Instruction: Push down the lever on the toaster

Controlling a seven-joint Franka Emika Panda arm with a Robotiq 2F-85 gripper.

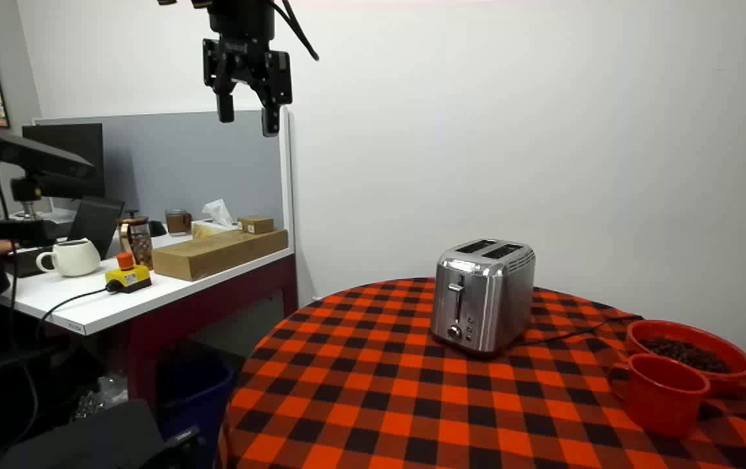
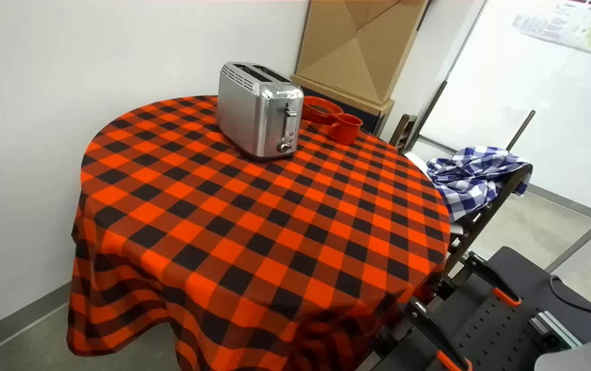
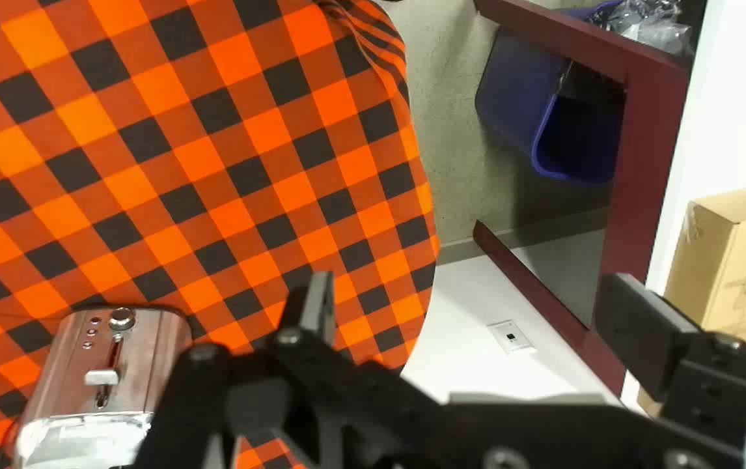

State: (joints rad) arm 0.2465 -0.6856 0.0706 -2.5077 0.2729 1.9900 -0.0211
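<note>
The silver two-slot toaster [image 1: 487, 303] stands upright on the checked tablecloth; it also shows in an exterior view [image 2: 246, 111] and at the lower left of the wrist view [image 3: 145, 358]. Its lever [image 1: 456, 287] is in the upper part of the slot on the front face, above a round knob. The lever also shows in an exterior view [image 2: 291, 113] and the wrist view [image 3: 102, 377]. My gripper [image 1: 248, 117] is open and empty, high above and well apart from the toaster. Its spread fingers [image 3: 477, 312] show in the wrist view.
A red mug [image 1: 666, 397] and a red bowl [image 1: 731, 352] with dark contents stand on the round table [image 1: 347, 391] beside the toaster. The toaster's cord [image 1: 575, 332] runs toward the bowl. A white desk [image 1: 184, 286] with a cardboard box [image 1: 217, 254] stands beside the table. A wall is behind.
</note>
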